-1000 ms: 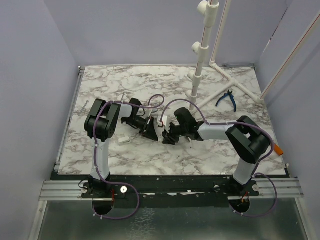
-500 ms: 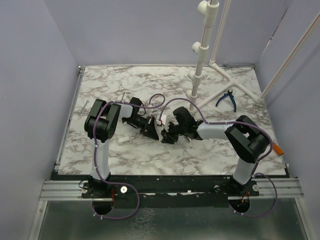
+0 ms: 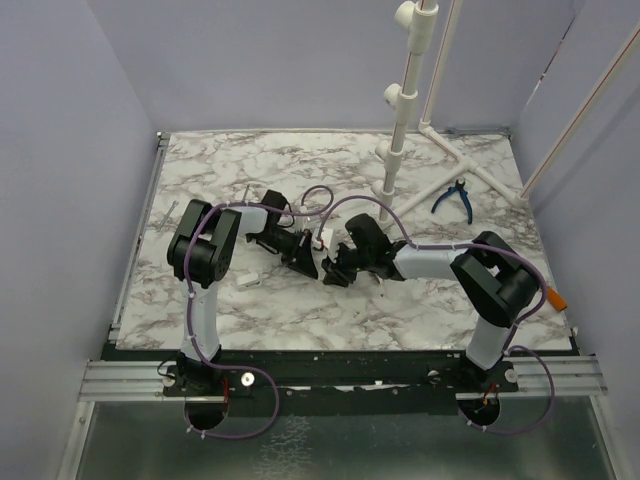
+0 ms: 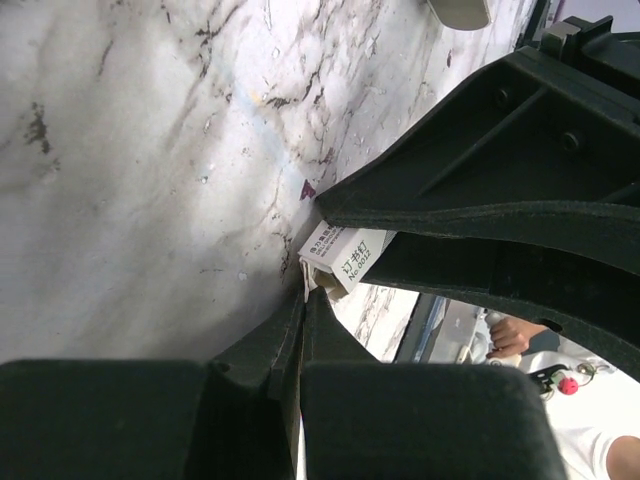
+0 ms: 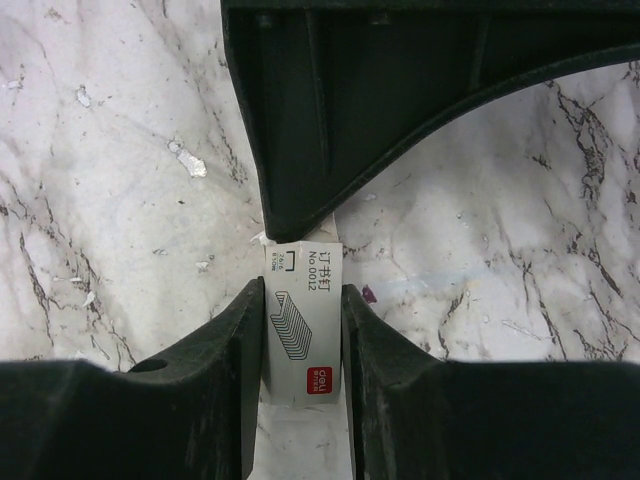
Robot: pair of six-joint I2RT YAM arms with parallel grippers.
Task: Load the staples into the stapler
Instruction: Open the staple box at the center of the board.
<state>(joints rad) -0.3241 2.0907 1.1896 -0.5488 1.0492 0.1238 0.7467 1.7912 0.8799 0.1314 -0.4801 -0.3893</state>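
Note:
A small white staple box (image 5: 302, 330), printed with a drawing of a staple strip, sits between my right gripper's (image 5: 303, 290) fingers, which are shut on its sides. My left gripper (image 4: 305, 295) is shut, its tips pinching a thin white flap at the box's (image 4: 345, 258) far end. In the top view both grippers meet at mid table, left (image 3: 310, 252) and right (image 3: 328, 254), with the box (image 3: 322, 240) between them. No bare staples show. A small white finger-length object (image 3: 247, 281), perhaps the stapler, lies beside the left arm.
Blue-handled pliers (image 3: 453, 196) lie at the back right near a white pipe stand (image 3: 400, 130). Thin small items lie at the left edge (image 3: 165, 215) and behind the left arm (image 3: 248, 192). An orange object (image 3: 556, 297) sits at the right edge.
My left gripper has shifted slightly toward the back left, still at the box's end. The right gripper and the box have barely moved.

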